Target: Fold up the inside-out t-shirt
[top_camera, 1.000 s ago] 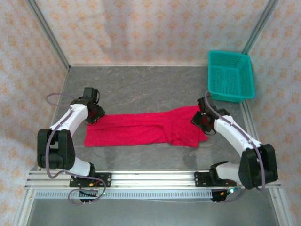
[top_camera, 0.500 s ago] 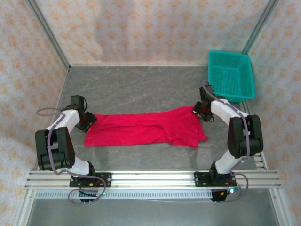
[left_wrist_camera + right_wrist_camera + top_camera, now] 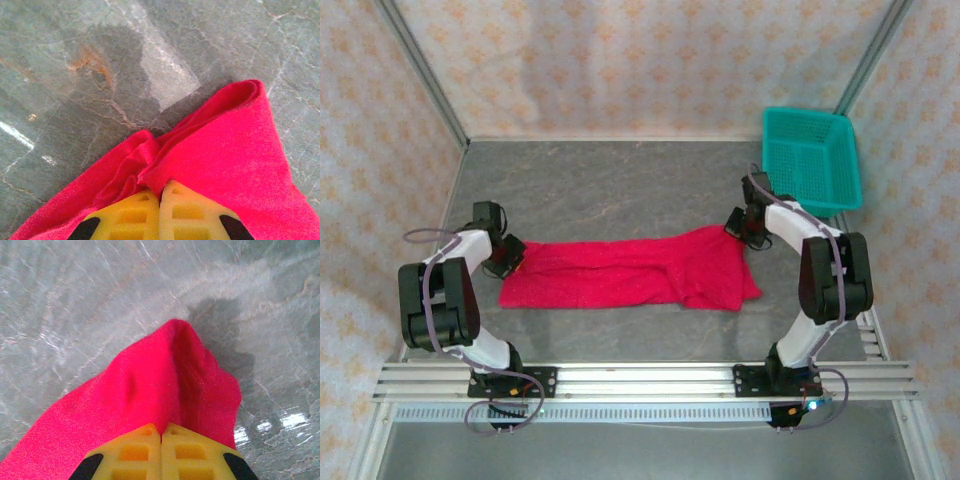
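Between both pairs of jaws, t-shirt [image 3: 620, 272] edges

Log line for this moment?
left gripper: shut on t-shirt | right gripper: shut on t-shirt | t-shirt: spread on table | basket: empty, far right

My left pincer [image 3: 160, 187] is pinched tight on the shirt [image 3: 225, 165], fingers [image 3: 129, 216] pressed flat together; my right pincer [image 3: 161, 429] grips the shirt the same way.

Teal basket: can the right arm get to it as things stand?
Probably yes: the basket stands close, bare table between, but the right gripper is shut on the t-shirt and must release first.
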Robot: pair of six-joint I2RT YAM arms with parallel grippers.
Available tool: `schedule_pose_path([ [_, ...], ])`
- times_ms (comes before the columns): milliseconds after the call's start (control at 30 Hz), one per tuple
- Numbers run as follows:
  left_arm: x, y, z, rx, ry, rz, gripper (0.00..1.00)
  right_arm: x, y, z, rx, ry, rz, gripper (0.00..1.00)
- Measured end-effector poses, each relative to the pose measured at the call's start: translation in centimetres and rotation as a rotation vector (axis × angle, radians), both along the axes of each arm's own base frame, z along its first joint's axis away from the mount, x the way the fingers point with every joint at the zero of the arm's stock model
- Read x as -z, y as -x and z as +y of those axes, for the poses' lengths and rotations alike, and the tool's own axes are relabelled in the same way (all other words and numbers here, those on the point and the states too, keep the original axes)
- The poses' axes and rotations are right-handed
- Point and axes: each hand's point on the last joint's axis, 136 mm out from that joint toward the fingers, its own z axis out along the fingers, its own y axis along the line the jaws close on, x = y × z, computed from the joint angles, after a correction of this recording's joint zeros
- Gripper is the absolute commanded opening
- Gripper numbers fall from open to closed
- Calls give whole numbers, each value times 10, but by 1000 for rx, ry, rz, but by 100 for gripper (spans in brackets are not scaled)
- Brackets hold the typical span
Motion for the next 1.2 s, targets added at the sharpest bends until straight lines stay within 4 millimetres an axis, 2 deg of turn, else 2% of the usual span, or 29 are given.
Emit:
schedule_pose_path([
  [300,-15,-12,8,-4,-34,-24,7,-52,-24,-2,-24,30,-110,2],
  [400,-17,-12,9,-7,-44,-24,9,-57,-29,-2,-28,33,-119,5],
  [500,-16,-11,10,-7,-48,-20,14,-51,-38,-1,-32,35,-101,7],
  [533,-16,-11,10,-7,-48,-21,18,-48,-42,-1,-32,36,-93,10],
  [600,-16,-11,11,3,-56,-19,34,-38,-51,1,-28,33,-72,26],
  [667,-16,-10,12,4,-63,-17,43,-27,-58,2,-28,31,-52,36],
  [733,-16,-10,13,6,-72,-12,48,-18,-60,2,-26,23,-27,46],
  [900,-24,-2,19,0,-115,-1,50,-13,-51,4,-39,13,5,50],
  [1100,-57,-2,26,-13,-177,-68,50,-22,-10,7,-55,-34,9,51],
  [1200,-61,-11,28,-12,-174,-78,50,-24,-1,13,-69,-76,9,51],
])
